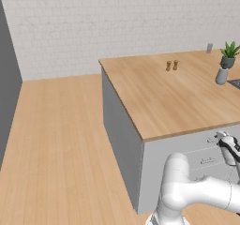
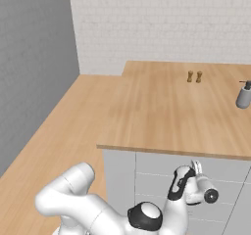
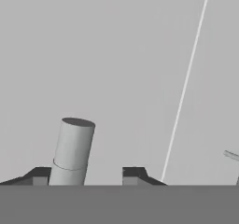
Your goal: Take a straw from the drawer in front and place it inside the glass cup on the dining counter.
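**Hand at the drawer handle, fingers either side of it**

We see the hand (image 3: pixel 86 176) pressed up close to the flat grey drawer (image 3: pixel 116 55) front. Its two dark fingertips (image 3: pixel 133 174) stand partly apart, and the silver bar handle (image 3: pixel 72 150) rises between them, nearer one finger than the other. We cannot tell whether the fingers touch the bar. A thin pale seam runs up the grey face to one side of the hand.

From the right base view the hand (image 2: pixel 197 167) sits just under the front lip of the dining surface (image 2: pixel 162 111), against the grey cabinet face. In the left base view the hand (image 1: pixel 224 136) is at the top drawer's front (image 1: pixel 206 142), below the wooden edge.

Beyond and above the hand, on the surface, we see two small brown shakers (image 1: pixel 171 65), a grey pump bottle (image 1: pixel 221 75) and a green potted plant (image 1: pixel 229 54). The glass cup (image 1: pixel 209 48) stands at the far edge, well apart from the hand.
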Robot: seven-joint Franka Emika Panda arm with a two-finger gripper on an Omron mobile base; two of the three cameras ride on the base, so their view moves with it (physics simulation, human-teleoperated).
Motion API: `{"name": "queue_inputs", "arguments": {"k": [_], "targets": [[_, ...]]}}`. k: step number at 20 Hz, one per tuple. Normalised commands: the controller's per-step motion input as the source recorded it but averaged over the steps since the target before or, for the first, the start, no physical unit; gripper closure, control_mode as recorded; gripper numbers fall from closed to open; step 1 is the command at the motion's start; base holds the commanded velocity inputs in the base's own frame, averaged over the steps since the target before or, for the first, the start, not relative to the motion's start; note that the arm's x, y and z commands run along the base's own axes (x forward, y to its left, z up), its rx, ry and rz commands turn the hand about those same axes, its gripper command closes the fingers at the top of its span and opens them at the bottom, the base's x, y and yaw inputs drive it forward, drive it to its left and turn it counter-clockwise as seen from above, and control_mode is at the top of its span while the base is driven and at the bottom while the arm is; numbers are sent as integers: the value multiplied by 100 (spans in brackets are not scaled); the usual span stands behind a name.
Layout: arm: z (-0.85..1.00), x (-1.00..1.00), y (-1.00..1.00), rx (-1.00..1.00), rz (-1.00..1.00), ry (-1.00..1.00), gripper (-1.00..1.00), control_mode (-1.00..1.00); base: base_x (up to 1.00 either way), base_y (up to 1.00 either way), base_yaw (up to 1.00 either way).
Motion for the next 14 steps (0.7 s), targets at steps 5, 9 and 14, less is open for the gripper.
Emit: {"name": "queue_inputs", "arguments": {"k": [5, 9, 14], "targets": [[-90, -2, -33, -9, -6, 32, 100, -100, 0, 0, 0], [-89, -12, -27, -9, -11, 41, 100, -100, 0, 0, 0], [-79, -63, -64, -1, -10, 51, 100, -100, 0, 0, 0]]}}
